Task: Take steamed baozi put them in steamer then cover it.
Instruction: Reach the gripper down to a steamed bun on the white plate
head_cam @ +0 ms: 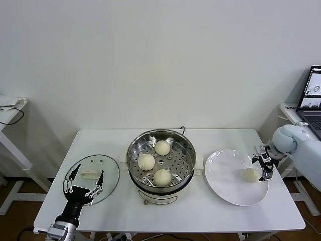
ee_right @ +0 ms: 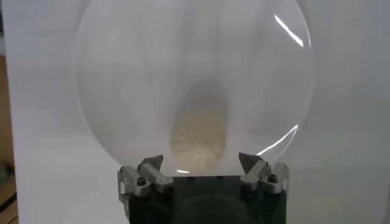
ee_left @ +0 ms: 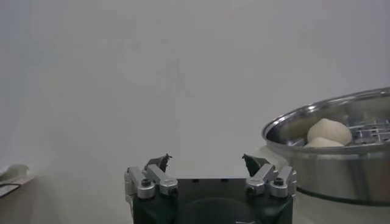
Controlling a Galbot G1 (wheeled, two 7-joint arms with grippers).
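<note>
The left tool is held high at the desk's near left corner, jaws spread wide and empty; directly beyond its fingertips lies the cover, a flat clear glass disc with a metal rim and white oblong handle, not yet placed. To that tool's right stands the steamer, polished stainless steel with a perforated tray, holding three smooth, domed, cream-white steamed baozi. Further right, the white glossy plate carries the fourth bao. The right tool, jaws wide and holding nothing, stands just beside that bun, which lies between and ahead of its fingertips. Judged: three of four loaded; last bun and covering remain.
</note>
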